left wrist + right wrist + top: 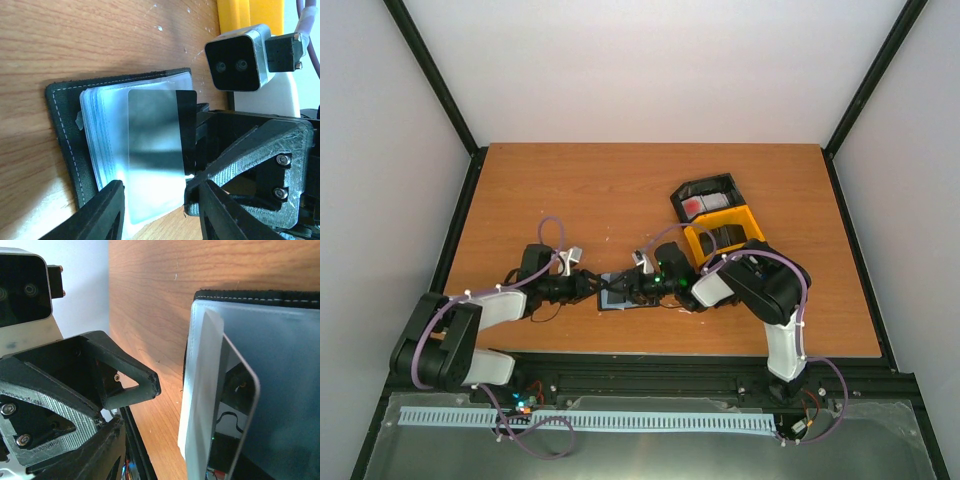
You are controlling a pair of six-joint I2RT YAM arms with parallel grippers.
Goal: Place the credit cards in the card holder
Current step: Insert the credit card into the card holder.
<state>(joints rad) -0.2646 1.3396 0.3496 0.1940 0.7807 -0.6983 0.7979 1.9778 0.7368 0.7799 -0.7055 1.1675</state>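
From above, the card holder [617, 296] lies open on the bench [620, 190], near its front edge. The left claw [592, 288] is just left of the holder and the right claw [638, 285] just right of it, both low over it. The joined black and yellow trays [715, 215] sit behind and to the right of the holder, well apart from it. In the left wrist view, the card holder [62, 130] shows a black cover with pale stitching and a stack of clear sleeves [107, 130]. A grey card [152, 145] with a black stripe lies on top of the sleeves. The left claw [161, 187] stands open. Its fingers [102, 215] are spread to either side of the card's near end, and a gap shows on at least one side, so it grips nothing. The right claw [198, 145] meets the striped edge of the card on the far side of the holder, with its wrist camera [235, 57] above. In the right wrist view, the card [205, 390] rises tilted, close to the lens, with the stitched edge of the card holder [250, 299] behind it. The left claw [130, 410] is to the left of the holder with its jaws parted. The card hides one of the right claw's own fingers here, so I cannot tell whether they pinch the card or only stand beside it.
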